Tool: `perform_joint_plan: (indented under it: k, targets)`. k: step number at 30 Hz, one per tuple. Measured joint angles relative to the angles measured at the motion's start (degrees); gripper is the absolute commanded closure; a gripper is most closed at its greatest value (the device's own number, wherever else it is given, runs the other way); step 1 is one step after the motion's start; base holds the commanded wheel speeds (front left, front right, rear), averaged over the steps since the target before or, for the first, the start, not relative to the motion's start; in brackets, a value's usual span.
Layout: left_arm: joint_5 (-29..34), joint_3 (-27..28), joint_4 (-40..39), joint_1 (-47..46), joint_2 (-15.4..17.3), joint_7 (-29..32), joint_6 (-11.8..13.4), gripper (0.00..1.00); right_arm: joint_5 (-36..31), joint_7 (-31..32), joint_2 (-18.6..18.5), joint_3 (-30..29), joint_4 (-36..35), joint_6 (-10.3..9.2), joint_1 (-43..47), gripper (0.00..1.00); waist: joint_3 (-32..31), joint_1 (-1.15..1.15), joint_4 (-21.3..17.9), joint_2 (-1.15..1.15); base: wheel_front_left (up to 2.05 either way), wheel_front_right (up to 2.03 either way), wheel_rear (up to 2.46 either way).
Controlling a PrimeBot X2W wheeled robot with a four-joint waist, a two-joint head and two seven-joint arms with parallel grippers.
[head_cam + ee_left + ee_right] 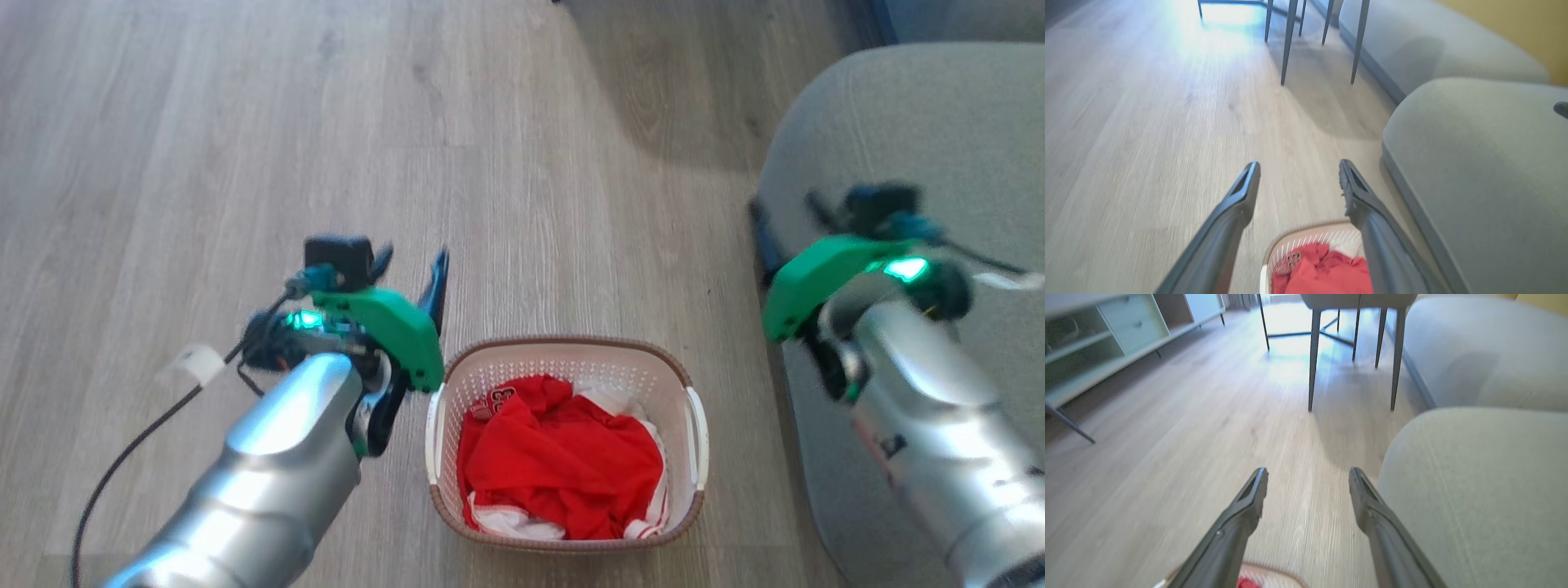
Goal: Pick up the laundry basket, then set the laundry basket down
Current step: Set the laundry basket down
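Wood floor [245, 122] is lying under everything, and a grey sofa [914, 122] is sitting at the robot's right. Both silver forearms are reaching forward and down. The laundry basket [571, 371] is resting on the floor between them, holding red-and-white clothes. The left claw [1296, 171] is hovering open near its left rim, and the right claw [1306, 477] is gaping beside the sofa.

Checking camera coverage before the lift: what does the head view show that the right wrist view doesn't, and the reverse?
Head view adds: the whole laundry basket standing on the floor, its white side handles, the red-and-white clothes inside, with the left forearm and right forearm flanking it. Right wrist view adds: the right gripper seen open, a shelf unit at upper left, and chair legs ahead. Shared: the wood floor, the grey sofa, and the basket's brown rim.
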Motion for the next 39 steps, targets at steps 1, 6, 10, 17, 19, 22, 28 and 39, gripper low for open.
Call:
perform_joint_plan:
  k: [1, 6, 10, 17, 19, 22, 28, 39]
  targets:
    - [3.2, 3.3, -3.5, 1.0, 0.4, 0.0, 0.9, 0.00, -3.3, 0.0, -0.4, -4.3, -3.7, 0.00, 1.3, 0.00, -0.4, 0.00, 0.2, 0.00, 0.00, 0.00, 0.00]
    - [17.4, 17.5, -18.6, 11.7, 0.9, -0.2, 2.3, 0.00, -18.1, 0.0, 3.6, -20.1, -21.7, 0.00, 15.2, 0.00, -1.9, 0.00, 0.8, 0.00, 0.00, 0.00, 0.00]
    - [24.8, 27.6, -28.8, 20.2, -0.5, -0.2, 1.2, 0.00, -23.6, 0.0, 7.2, -26.4, -33.3, 0.00, 24.4, 0.00, -2.9, 0.00, 0.9, -0.01, 0.00, 0.00, 0.00]
    - [34.7, 36.5, -41.5, 28.2, -3.3, -0.4, -2.2, 0.00, -27.8, -0.1, 7.7, -28.2, -45.7, 0.00, 30.6, 0.00, -3.6, 0.00, 1.3, 0.00, 0.00, 0.00, 0.00]
    - [36.6, 38.0, -43.2, 30.9, -3.4, -0.4, -2.2, 0.00, -27.8, -0.1, 7.7, -28.5, -48.0, 0.00, 32.9, 0.00, -3.8, 0.00, 1.3, 0.00, 0.00, 0.00, 0.00]
    - [36.6, 38.7, -45.6, 34.6, -3.4, -0.4, -1.5, 0.00, -28.2, -0.1, 7.7, -28.7, -50.0, 0.00, 36.2, 0.00, -4.0, 0.00, 1.3, 0.00, 0.00, 0.00, 0.00]
    - [38.6, 38.0, -46.3, 37.4, -3.4, -0.4, -1.0, 0.00, -31.3, -0.1, 7.8, -28.1, -50.3, 0.00, 40.3, 0.00, -4.5, 0.00, 1.2, 0.00, 0.00, 0.00, 0.00]
    - [39.6, 38.1, -46.2, 38.8, -3.4, -0.4, -0.2, 0.00, -28.6, -0.1, 8.1, -28.1, -50.7, 0.00, 42.4, 0.00, -4.6, 0.00, -0.2, 0.00, 0.00, 0.00, 0.00]
